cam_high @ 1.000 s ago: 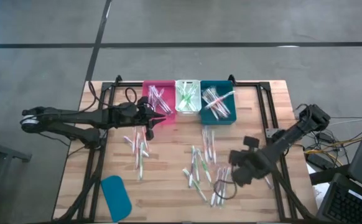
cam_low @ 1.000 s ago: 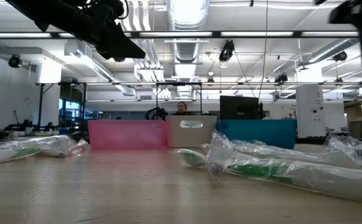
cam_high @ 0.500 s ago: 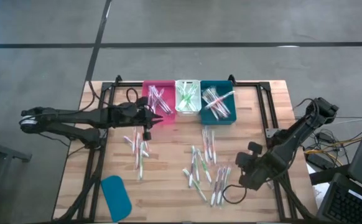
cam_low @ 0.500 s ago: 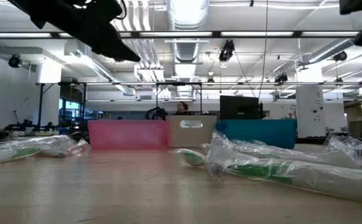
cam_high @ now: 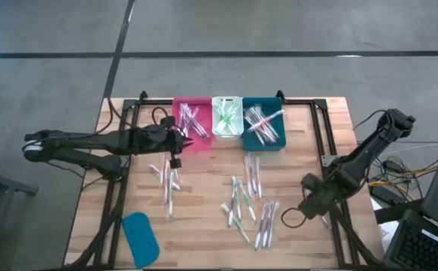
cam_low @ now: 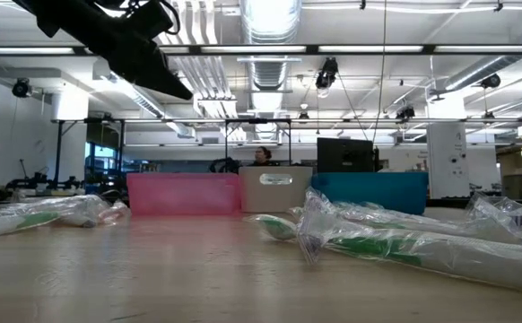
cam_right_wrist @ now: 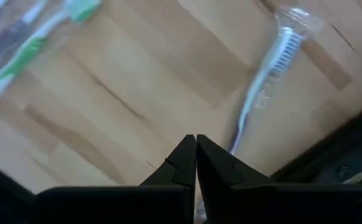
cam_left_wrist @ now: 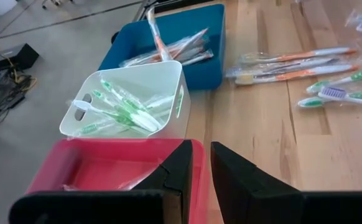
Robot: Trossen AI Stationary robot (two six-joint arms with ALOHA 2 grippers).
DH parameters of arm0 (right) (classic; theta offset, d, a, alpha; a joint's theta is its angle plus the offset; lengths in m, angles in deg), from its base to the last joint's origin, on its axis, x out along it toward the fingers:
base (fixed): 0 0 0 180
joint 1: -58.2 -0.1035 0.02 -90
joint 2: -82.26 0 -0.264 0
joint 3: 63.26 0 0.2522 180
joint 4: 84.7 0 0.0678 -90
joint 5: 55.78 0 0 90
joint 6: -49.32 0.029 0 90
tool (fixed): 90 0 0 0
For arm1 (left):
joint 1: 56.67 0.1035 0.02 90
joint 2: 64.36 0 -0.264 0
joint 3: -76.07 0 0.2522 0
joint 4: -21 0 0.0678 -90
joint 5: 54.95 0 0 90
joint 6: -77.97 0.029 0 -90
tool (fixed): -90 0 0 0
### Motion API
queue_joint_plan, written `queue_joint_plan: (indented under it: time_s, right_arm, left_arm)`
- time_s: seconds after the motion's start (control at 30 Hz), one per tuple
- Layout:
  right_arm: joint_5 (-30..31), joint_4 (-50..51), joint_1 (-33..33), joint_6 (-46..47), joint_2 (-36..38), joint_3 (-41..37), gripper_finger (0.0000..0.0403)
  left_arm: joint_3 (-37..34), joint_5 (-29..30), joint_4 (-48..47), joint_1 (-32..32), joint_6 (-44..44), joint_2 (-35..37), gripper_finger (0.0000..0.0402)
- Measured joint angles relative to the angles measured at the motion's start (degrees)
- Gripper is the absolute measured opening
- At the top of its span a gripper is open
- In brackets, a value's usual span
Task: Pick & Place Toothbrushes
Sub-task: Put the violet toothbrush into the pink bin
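Observation:
Wrapped toothbrushes lie loose on the wooden table in a left cluster and a middle cluster. Others lie in the pink bin, the white bin and the teal bin at the far edge. My left gripper hovers at the pink bin's near rim, its fingers a narrow gap apart and empty. My right gripper is shut and empty above the table's right side, just short of a purple toothbrush lying on the wood.
A flat teal lid lies at the near left corner. A black frame runs along the table's sides and far edge. Bare wood shows between the clusters and along the near edge. The low view shows wrapped toothbrushes close by.
My right gripper has moved toward the table's right edge, away from the middle cluster of toothbrushes. My left gripper has barely moved, still at the pink bin's near rim. No toothbrush has moved.

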Motion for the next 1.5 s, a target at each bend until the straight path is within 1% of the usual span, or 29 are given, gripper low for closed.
queue_joint_plan:
  time_s: [0.17,0.27,0.4,0.53,0.73,0.9,1.03,1.17,1.27,1.4,1.5]
  right_arm:
    - [-1.4,0.0,0.0,1.8,0.9,-3.1,0.0032]
    - [-2.6,0.0,0.0,1.8,0.7,-4.2,0.0052]
    - [-5.6,0.2,0.0,2.6,0.2,-4.9,0.0082]
    - [-6.3,1.2,0.0,3.7,0.1,-6.4,0.0110]
    - [-7.1,1.1,0.0,3.4,0.1,-6.3,0.0144]
    - [-11.2,1.2,0.0,2.3,0.1,-6.0,0.0162]
    - [-14.0,1.1,0.0,5.9,0.1,-6.0,0.0159]
    - [-13.5,0.6,0.0,6.4,0.1,-6.0,0.0140]
    - [-12.6,-2.3,0.0,6.2,-1.0,-6.0,0.0123]
    - [-8.8,-7.0,0.0,1.8,-4.8,-4.1,0.0104]
    - [-10.7,-1.4,0.0,0.4,-9.0,-2.0,0.0091]
  left_arm:
    - [-0.1,0.0,0.0,0.0,-0.2,0.0,0.0062]
    - [-0.1,0.0,0.0,0.0,-0.3,0.0,0.0062]
    - [-0.1,0.0,0.0,0.0,-0.3,0.0,0.0062]
    - [-0.1,0.0,0.0,0.0,-0.4,0.0,0.0062]
    - [-0.1,0.0,0.0,0.0,-0.4,0.0,0.0062]
    - [-0.1,0.0,0.0,0.0,-0.4,0.0,0.0062]
    - [-0.1,0.0,0.0,0.0,-1.3,0.0,0.0062]
    - [-0.1,0.0,0.0,0.0,-2.4,0.0,0.0062]
    - [-0.1,0.0,0.0,0.0,-2.4,0.0,0.0062]
    - [-0.2,0.0,0.0,0.0,-2.4,0.0,0.0062]
    - [-0.2,0.0,0.0,0.0,-2.5,0.0,0.0062]
